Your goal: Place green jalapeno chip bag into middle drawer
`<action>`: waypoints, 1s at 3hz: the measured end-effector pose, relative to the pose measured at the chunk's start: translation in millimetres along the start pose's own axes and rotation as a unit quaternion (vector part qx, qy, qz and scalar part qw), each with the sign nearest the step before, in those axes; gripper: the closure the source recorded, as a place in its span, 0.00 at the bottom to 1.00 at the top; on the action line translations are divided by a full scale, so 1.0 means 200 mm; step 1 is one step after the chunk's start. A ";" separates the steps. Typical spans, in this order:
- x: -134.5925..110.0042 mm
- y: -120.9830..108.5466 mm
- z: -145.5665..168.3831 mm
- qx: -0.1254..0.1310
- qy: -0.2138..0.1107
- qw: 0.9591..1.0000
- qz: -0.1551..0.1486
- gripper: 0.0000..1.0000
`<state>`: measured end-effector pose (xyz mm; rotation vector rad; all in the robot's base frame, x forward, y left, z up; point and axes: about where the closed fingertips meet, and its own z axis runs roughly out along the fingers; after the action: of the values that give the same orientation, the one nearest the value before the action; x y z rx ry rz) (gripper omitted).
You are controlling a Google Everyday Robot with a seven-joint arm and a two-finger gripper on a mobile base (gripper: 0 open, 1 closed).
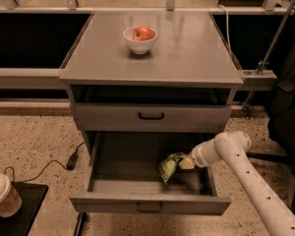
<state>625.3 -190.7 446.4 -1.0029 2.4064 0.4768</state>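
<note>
The green jalapeno chip bag (pixel 168 166) stands on end inside the open middle drawer (pixel 147 204), towards its right side, low over the dark floor. My gripper (pixel 185 162) reaches in from the right on the white arm (pixel 246 176) and is shut on the bag's upper right end. The drawer is pulled well out, with its front panel and black handle (pixel 149 208) nearest the camera. The gripper's own fingertips are mostly hidden by the bag and the wrist.
A white bowl with a red apple (pixel 140 37) sits on the cabinet top. The drawer above (pixel 151 116) is closed. A paper cup (pixel 1 194) stands on a black tray at the lower left. A cable and plug (pixel 71 160) lie on the floor at the left.
</note>
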 end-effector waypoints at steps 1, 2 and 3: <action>0.00 0.00 0.00 0.000 0.000 1.000 0.000 0.82; 0.00 0.00 0.00 0.000 0.000 1.000 0.000 0.59; 0.00 0.00 0.00 0.000 0.000 1.000 0.000 0.35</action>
<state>625.3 -190.7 446.4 -1.0030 2.4065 0.4769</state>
